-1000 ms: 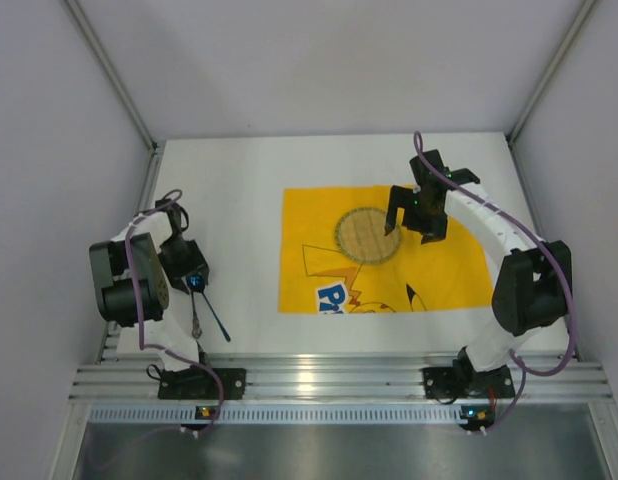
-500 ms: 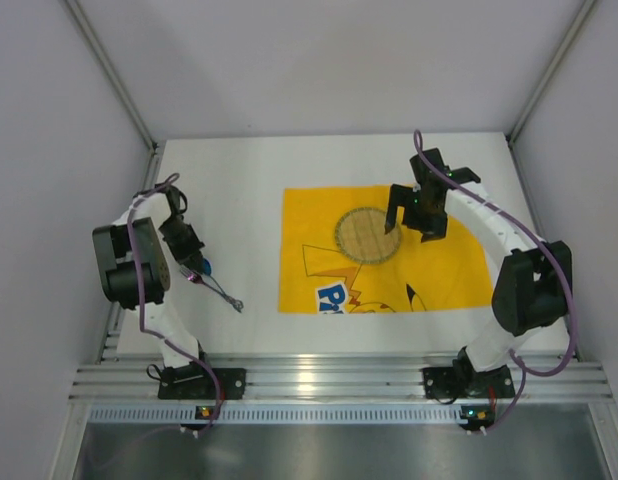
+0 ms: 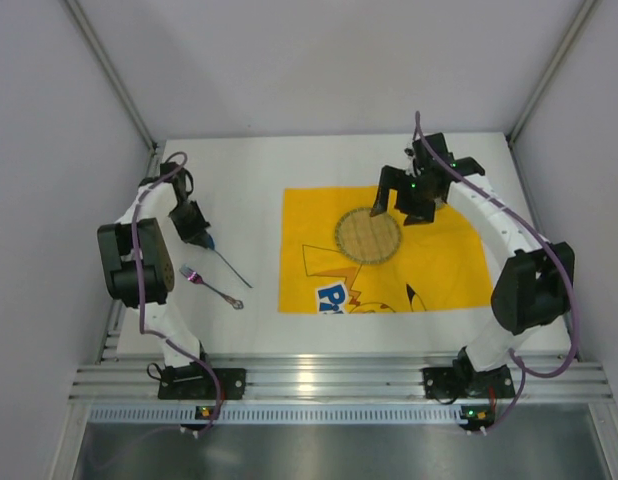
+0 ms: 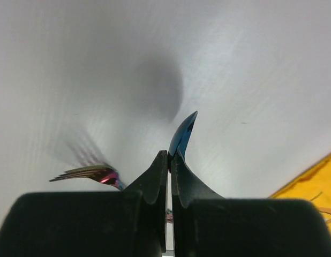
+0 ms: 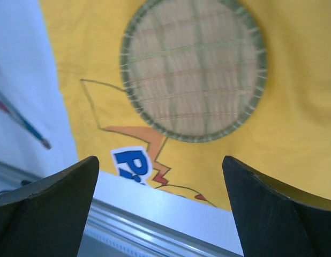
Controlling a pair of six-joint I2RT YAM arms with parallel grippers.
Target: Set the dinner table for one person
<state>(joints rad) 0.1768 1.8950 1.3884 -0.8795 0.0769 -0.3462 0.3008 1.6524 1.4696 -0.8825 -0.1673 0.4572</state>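
My left gripper (image 4: 169, 158) is pressed tight together. It pinches a thin blue cutlery piece (image 4: 182, 135). I cannot tell if it is a spoon or a knife. Its shiny blue end sticks up past my fingertips. From the top camera, the rest of it slants out toward the yellow placemat (image 3: 439, 265).

My right gripper (image 3: 401, 203) is spread wide and holds nothing. It hangs over the far edge of a round woven mat (image 5: 193, 69). The woven mat lies on the placemat.

The placemat has a cartoon drawn on it. I can read one big blue letter "P" (image 5: 128, 159) on a white patch. The rest of the word is cut off.

A fork (image 4: 88, 172) with a pink and purple shine lies flat on the dinner table (image 3: 239, 180), just beside my left gripper. The table is big and white. The placemat covers its middle and right part. A ribbed metal rail (image 3: 329, 380) runs along the near edge by my arm bases.
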